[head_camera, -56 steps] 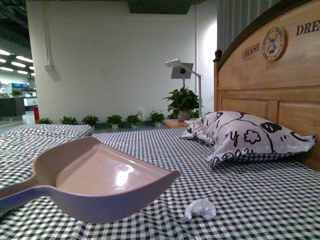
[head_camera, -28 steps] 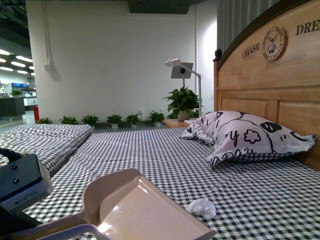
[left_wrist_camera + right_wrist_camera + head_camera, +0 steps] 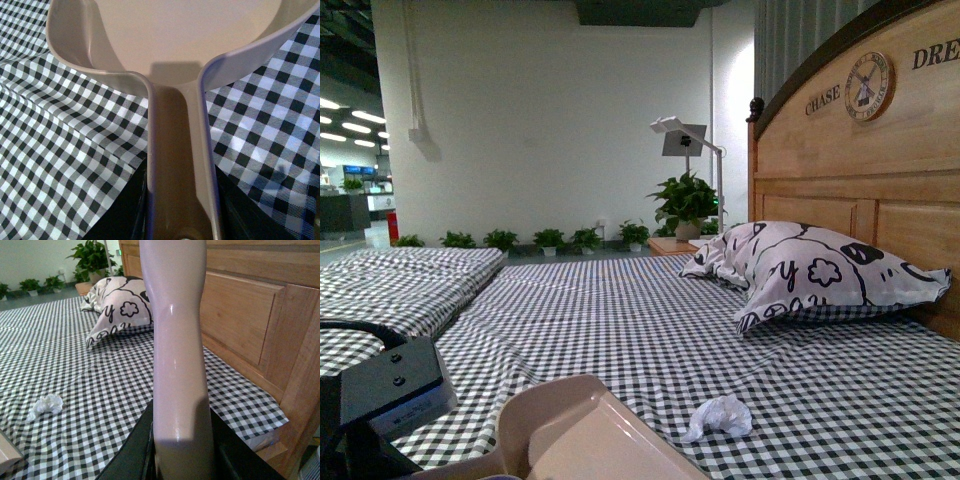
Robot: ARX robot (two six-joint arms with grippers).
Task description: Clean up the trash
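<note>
I am seeing the trash (image 3: 719,417) lying on the checked sheet (image 3: 820,360), longer side to side, just right of the dustpan (image 3: 582,435). My left gripper (image 3: 180,210) is squeezing the dustpan's handle. My right gripper (image 3: 182,452) is squeezing a pale handle (image 3: 177,340). The dustpan is sitting lower than before.

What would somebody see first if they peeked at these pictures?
Probably the big black-and-white cartoon pillow, lying by the wooden headboard on the right of the checked bed sheet. Next, the little crumpled white paper wad, alone on the sheet in front of the pillow. Low to its left is the pale dustpan, gripped in the left hand, while the right hand grips a pale handle.
</note>
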